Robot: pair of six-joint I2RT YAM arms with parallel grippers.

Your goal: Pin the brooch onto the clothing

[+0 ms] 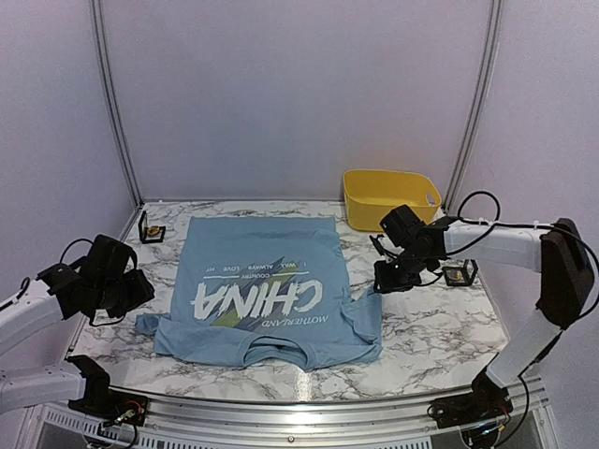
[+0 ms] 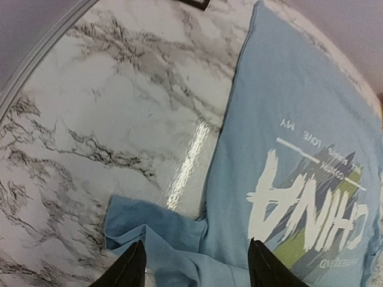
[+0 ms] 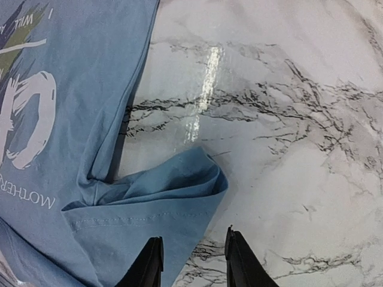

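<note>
Biggest worry goes with the biggest thing: the marble table [image 1: 440,327] looks glossy, so the T-shirt [image 1: 257,290], lying flat mid-table with its collar toward the arms, could slide or bunch if a finger drags across it. Both sleeves are crumpled, the left sleeve [image 2: 149,233] and the right sleeve [image 3: 161,197], and each gripper hangs right by one, so a low pass could snag fabric. The yellow basket [image 1: 360,213] at the back right sits near the right arm, easy to bump on a swing.

The left gripper [image 2: 197,266] has its jaws apart with nothing between them. The right gripper [image 3: 192,263] is the same, just a narrower gap.

The back-left box [image 1: 150,227] and the right-hand box [image 1: 459,272] are tiny, probably easy to knock. I can't tell what's in them.

Open marble both sides of the shirt, less at the near edge
</note>
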